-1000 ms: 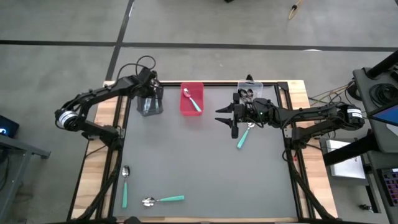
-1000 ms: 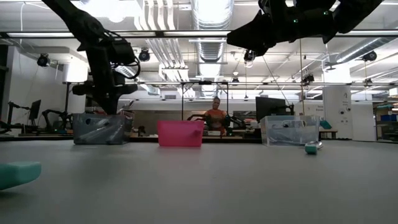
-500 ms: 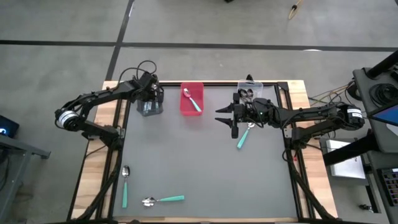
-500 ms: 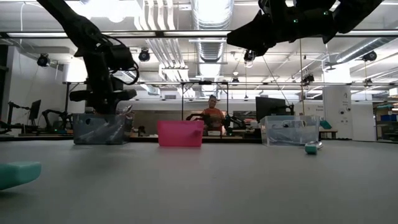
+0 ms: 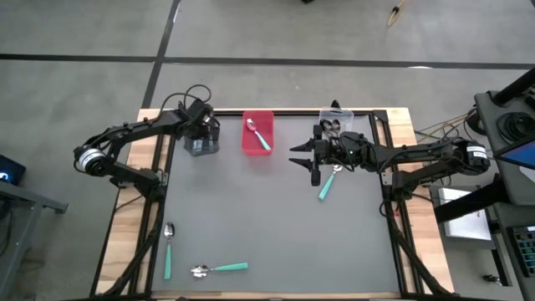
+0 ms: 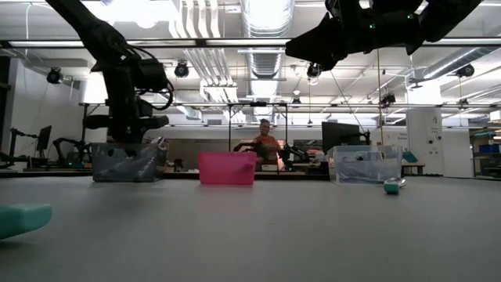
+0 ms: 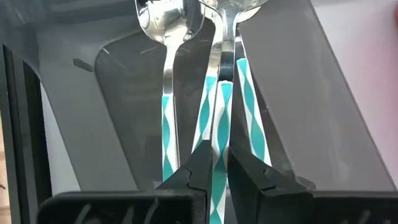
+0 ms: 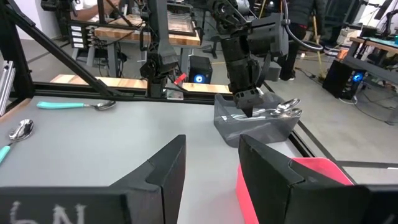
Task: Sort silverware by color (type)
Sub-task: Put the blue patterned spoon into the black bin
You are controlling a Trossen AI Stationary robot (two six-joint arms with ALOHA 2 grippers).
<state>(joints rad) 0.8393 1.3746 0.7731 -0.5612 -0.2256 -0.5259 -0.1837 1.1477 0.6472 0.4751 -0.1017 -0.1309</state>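
Where glossy striped spoons (image 7: 219, 118) lie, smooth grey bin (image 7: 118, 124)

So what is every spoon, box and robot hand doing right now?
Left end effector: in the grey bin, nearly shut on a striped spoon.
Right end effector: open, empty, above the table.
Pink bin: holds one teal spoon.
Clear bin: holds dark spoons.
Three teal spoons: lying loose on the table.

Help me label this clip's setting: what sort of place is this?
Likely a robotics lab or workshop: exposed ceiling ducts, workbenches with equipment behind the table, and a person at a far station.
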